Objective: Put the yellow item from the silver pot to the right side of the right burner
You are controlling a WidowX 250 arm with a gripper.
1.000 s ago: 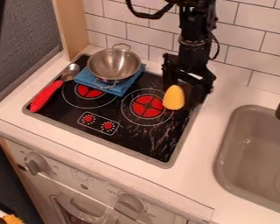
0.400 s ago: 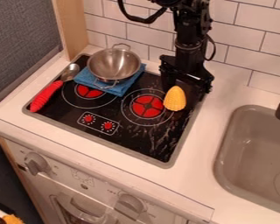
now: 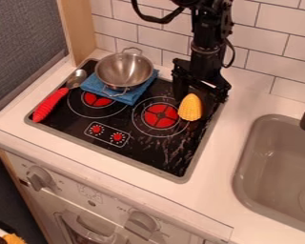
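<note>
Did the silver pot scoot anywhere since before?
No, the silver pot stayed in the same spot, on the blue cloth behind the left burner's red middle.

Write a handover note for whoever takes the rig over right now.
Tool: just behind the yellow corn; it is open, not gripping the corn.
Things: corn at the right side of the right burner, over its outer ring; silver pot on the blue cloth at the back left.
Done: corn out of the pot and at its goal side.
Left: probably just back away.
</note>
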